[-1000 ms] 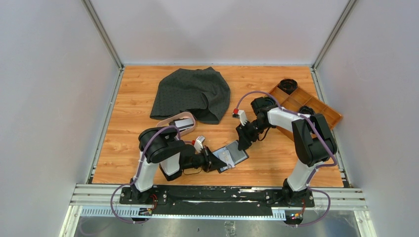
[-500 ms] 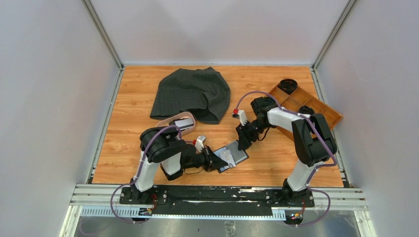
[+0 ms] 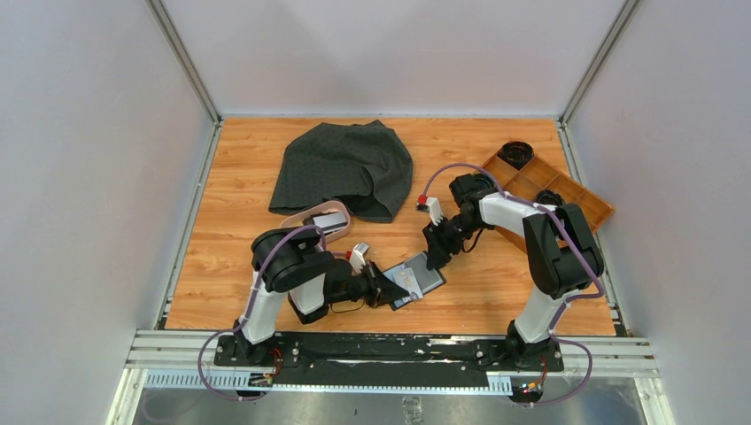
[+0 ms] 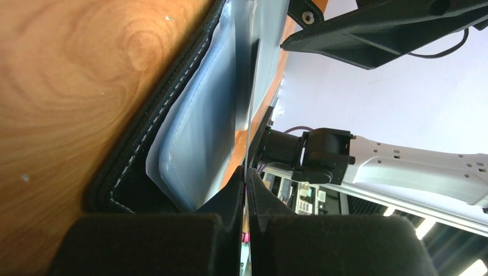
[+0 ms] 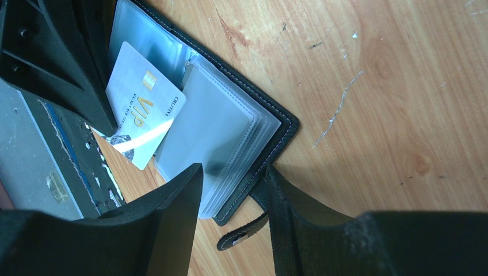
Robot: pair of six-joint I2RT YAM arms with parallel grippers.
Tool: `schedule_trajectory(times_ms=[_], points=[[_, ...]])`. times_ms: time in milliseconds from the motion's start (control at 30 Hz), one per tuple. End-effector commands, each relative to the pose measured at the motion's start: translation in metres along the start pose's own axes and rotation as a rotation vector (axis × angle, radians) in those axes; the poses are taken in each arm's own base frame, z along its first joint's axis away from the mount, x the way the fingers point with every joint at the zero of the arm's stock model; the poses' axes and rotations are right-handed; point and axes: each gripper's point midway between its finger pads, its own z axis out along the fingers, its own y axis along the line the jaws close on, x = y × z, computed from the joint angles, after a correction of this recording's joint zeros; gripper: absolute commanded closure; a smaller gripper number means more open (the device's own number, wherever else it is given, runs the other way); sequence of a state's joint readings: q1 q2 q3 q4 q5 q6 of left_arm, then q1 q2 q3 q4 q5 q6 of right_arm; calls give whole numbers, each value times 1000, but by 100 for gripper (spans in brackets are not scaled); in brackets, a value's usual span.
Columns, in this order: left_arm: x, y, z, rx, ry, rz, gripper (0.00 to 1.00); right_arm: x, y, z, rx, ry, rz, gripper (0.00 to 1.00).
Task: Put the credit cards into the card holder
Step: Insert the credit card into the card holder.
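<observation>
The black card holder (image 3: 423,276) lies open on the wood between the arms, its clear sleeves (image 5: 213,126) facing up. My left gripper (image 3: 388,288) is shut on a white credit card (image 5: 144,106) marked VIP; the card's far end rests over the holder's left half. Seen edge-on in the left wrist view, the card (image 4: 251,86) runs from my left gripper (image 4: 246,175) along the greyish-blue pocket (image 4: 195,132). My right gripper (image 5: 233,172) stands open astride the holder's right end, one finger over the sleeves, the other by the snap strap (image 5: 241,236).
A pink oval dish (image 3: 305,215) with another card in it lies behind the left arm. A dark grey cloth (image 3: 344,168) lies at the back. A wooden compartment tray (image 3: 580,199) lies at the right, with a black round object (image 3: 515,152) at its far end.
</observation>
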State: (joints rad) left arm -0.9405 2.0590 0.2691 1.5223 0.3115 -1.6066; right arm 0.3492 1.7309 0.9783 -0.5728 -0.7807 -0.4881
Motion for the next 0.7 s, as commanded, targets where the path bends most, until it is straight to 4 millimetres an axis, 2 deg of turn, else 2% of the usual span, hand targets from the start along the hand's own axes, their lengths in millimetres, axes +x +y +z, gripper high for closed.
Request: schedule_trajectory(times_ms=[0, 667], points=[[-8, 7, 13, -32, -33, 20, 100, 6, 6, 2, -12, 42, -6, 52], [-24, -6, 25, -13, -133, 33, 100, 4, 7, 2, -16, 38, -10, 52]])
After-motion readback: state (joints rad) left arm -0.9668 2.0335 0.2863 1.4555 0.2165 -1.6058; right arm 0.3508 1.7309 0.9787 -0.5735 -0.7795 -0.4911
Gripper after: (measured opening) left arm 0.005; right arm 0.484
